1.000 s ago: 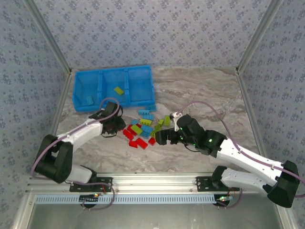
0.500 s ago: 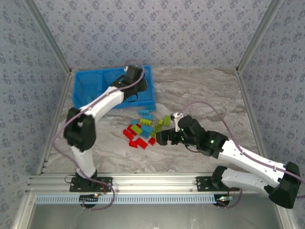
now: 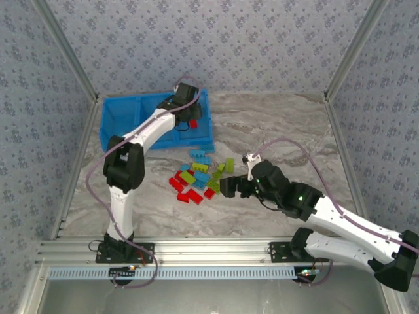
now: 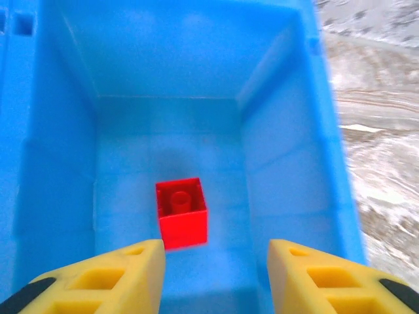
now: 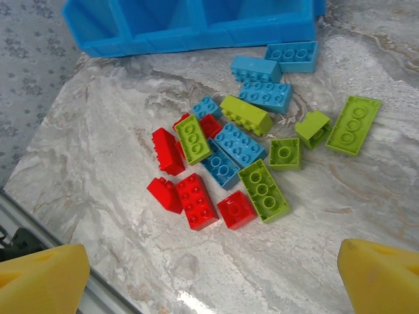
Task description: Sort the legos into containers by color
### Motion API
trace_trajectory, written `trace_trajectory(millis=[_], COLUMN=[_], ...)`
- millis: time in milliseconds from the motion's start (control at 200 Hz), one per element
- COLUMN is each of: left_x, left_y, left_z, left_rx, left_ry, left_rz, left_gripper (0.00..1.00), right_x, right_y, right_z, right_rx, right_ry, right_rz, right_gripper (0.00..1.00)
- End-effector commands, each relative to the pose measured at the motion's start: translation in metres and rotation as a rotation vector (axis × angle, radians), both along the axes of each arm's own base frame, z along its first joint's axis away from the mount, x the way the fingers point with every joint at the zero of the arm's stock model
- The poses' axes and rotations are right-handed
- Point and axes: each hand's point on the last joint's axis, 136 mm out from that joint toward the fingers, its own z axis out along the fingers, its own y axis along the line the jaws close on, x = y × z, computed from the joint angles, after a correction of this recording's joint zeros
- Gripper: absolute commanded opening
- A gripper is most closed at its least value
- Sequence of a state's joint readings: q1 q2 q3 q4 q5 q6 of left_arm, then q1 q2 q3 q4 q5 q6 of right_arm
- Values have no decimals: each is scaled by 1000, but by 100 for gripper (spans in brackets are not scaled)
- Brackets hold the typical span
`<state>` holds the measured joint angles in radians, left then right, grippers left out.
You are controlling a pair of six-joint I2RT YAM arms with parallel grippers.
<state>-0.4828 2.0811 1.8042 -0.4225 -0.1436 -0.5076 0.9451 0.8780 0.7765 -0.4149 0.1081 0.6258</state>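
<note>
My left claw [image 4: 216,275]: part open, empty, above red brick [image 4: 182,212] lying in tray [image 4: 281,163], right compartment. My right claw [image 5: 209,278]: wide, empty, over pile [image 5: 239,145] on bench [image 5: 294,261]. Step: red drop-off, likely done. Next: I grasp another brick.

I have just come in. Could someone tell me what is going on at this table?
Two robot arms are sorting small bricks by colour into a blue tray. The left claw hangs over the tray's right-hand compartment with its jaws apart. A red brick lies loose on the floor below it. The right claw, wide open and empty, hovers above the pile of red, blue and green bricks on the marble table.
</note>
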Motion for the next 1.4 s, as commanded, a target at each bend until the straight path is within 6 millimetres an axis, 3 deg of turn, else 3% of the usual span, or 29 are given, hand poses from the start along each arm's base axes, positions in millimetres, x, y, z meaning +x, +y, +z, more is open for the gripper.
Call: trace_trajectory(millis=[0,90,225,335,565,705,829,934,1049,1059,1269,1299,1394], left_x=[-37,-78,-160,-222,-309,-351,-363,-365,-368,-369,-377,-377,-373], left_y=[-7,-3,-4,1,18,18,14,18,24,24,30,31,33], left_z=[64,88,129,141,111,67,33,19,13,12,14,14,11], left_rx=[-40,-59,-22,115,400,489,516,545,571,574,600,604,608], left_ry=[-94,-126,-248,-336,-384,-406,-465,-465,-483,-485,-610,-621,-631], left_rz=[-76,-114,-300,-493,-948,-1250,-1382,-1406,-1423,-1425,-1448,-1444,-1422], left_gripper=[45,45,49,57,77,87,87,88,90,90,95,95,97], right_x=[8,20,45,67,125,149,162,170,169,175,168,158,156], right_y=[-6,-9,-23,-26,-27,-30,-20,-17,-20,-16,-20,-28,-32], right_z=[-10,-20,-39,-62,-106,-136,-159,-172,-188,-183,-195,-205,-192], right_rx=[-23,-41,-86,-150,-219,-296,-302,-316,-363,-352,-369,-389,-347], right_ry=[5,29,113,188,279,318,377,390,421,410,449,472,450], right_rz=[-59,-118,-247,-310,-437,-553,-561,-561,-559,-559,-574,-577,-585], right_gripper=[100,100,100,100,76,77,74,68,55,54,48,45,39])
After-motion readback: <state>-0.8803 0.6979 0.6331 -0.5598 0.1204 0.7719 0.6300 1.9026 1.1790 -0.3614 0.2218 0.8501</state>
